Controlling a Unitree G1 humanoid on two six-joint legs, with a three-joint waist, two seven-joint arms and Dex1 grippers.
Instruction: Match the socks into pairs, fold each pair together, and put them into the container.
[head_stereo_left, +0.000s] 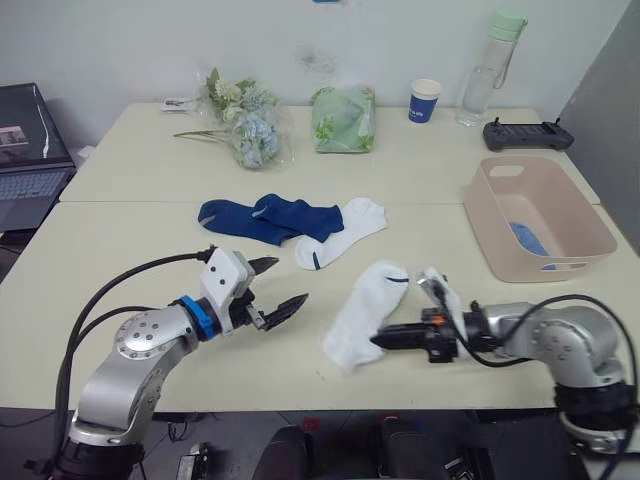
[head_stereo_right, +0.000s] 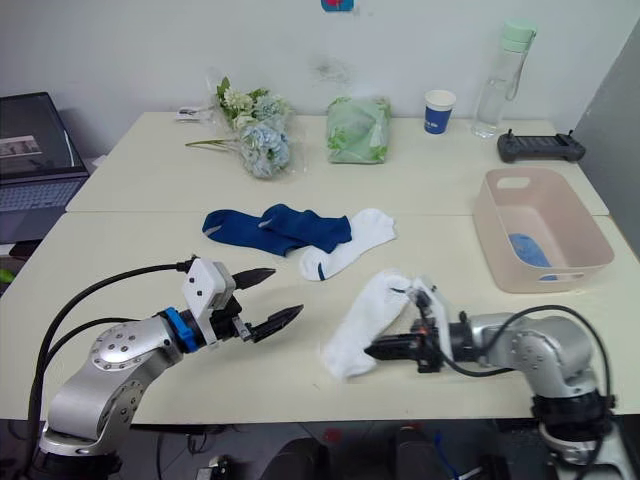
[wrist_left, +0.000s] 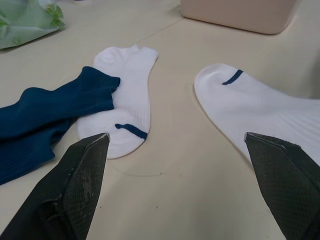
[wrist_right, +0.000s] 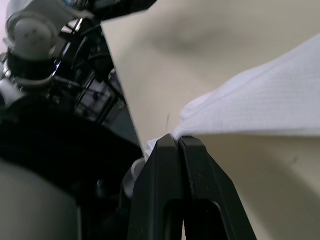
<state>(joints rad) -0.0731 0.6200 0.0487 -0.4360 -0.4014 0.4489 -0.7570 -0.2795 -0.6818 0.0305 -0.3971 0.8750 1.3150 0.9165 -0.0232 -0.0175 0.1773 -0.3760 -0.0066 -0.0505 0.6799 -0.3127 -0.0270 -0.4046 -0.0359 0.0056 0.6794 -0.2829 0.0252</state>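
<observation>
My right gripper (head_stereo_left: 380, 341) lies low over the table's front edge, shut on the rim of a white sock (head_stereo_left: 365, 310) with a dark mark. In the right wrist view its closed tips (wrist_right: 176, 141) pinch that sock's (wrist_right: 270, 105) edge. My left gripper (head_stereo_left: 290, 280) hovers open to the left of this sock, holding nothing. Further back lie two navy socks (head_stereo_left: 240, 220) (head_stereo_left: 300, 215) overlapping, with another white sock (head_stereo_left: 345, 230) touching them. The pink container (head_stereo_left: 482, 225) stands at the right with a light blue sock (head_stereo_left: 527, 238) inside.
Along the back of the table are a bunch of flowers (head_stereo_left: 245, 120), a green bag (head_stereo_left: 343, 118), a paper cup (head_stereo_left: 424, 100), a bottle (head_stereo_left: 490, 65) and a black controller (head_stereo_left: 527, 133). A laptop (head_stereo_left: 30, 160) sits off to the far left.
</observation>
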